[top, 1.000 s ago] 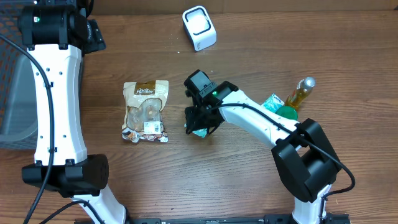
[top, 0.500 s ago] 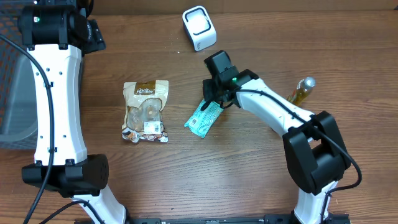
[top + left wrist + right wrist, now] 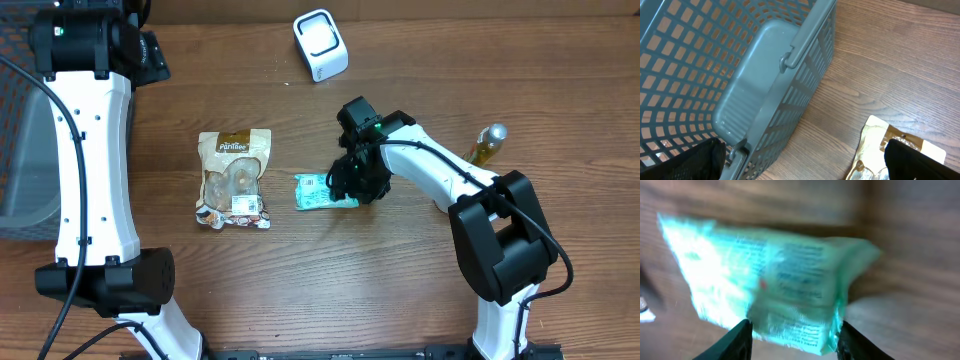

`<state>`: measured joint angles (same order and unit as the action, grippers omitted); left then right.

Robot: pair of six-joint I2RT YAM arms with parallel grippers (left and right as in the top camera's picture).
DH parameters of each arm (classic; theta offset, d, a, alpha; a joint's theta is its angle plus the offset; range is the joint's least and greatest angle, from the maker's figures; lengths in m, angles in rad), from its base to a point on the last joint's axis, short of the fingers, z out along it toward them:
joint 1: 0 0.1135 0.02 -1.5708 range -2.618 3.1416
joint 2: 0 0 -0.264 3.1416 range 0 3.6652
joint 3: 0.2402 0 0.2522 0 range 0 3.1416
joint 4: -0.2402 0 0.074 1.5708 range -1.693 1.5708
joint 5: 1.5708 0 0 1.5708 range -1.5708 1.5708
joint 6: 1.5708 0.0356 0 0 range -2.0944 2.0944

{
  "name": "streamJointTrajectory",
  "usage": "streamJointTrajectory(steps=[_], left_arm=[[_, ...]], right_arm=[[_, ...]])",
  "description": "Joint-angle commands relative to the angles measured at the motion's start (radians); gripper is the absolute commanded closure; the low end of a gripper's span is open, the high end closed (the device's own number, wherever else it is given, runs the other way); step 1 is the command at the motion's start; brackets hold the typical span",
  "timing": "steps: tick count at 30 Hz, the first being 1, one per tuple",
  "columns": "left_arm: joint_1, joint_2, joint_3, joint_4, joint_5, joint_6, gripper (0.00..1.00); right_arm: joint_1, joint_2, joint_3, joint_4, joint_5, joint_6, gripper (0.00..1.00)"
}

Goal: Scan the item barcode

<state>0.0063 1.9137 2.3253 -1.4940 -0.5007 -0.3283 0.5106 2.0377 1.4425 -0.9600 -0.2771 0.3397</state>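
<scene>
Overhead: teal packet (image 3: pixel 316 192) flat on table (image 3: pixel 400 290), well apart from scanner (image 3: pixel 320 45). Right gripper (image 3: pixel 796 339) over its end, fingers parted, wrist view blurred, hold cannot be told. Left gripper (image 3: pixel 805 161) spread wide, empty. Risk: thin film may slip — barcode never faces scanner.

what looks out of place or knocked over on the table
The yellow bottle seems to lie on its side at the right, partly hidden behind the right arm. The teal packet lies flat by the right pincer; the wrist view is too blurred to judge damage. Nothing looks spilled.
</scene>
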Motion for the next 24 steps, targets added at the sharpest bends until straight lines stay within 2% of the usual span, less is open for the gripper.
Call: streamJointTrajectory(steps=[1,7,11,16,21,24], left_arm=[[-0.006,-0.005,0.019,0.003,0.004,0.018,0.00],[-0.006,-0.004,0.019,0.003,0.004,0.018,0.00],[-0.006,-0.005,0.019,0.002,0.004,0.018,0.00],[-0.006,-0.005,0.019,0.002,0.004,0.018,0.00],[-0.007,-0.004,0.019,0.003,0.004,0.018,0.00],[-0.007,-0.005,0.019,0.002,0.004,0.018,0.00]], right_arm=[[0.001,0.005,0.017,0.011,-0.072,-0.009,0.47],[-0.013,0.005,0.017,0.073,-0.048,-0.011,0.44],[-0.017,0.005,0.017,0.073,0.039,-0.007,0.41],[-0.023,0.005,0.017,0.073,0.045,-0.008,0.40],[-0.052,0.005,0.016,0.072,0.017,-0.009,0.46],[-0.068,0.005,0.016,0.065,-0.092,-0.064,0.46]])
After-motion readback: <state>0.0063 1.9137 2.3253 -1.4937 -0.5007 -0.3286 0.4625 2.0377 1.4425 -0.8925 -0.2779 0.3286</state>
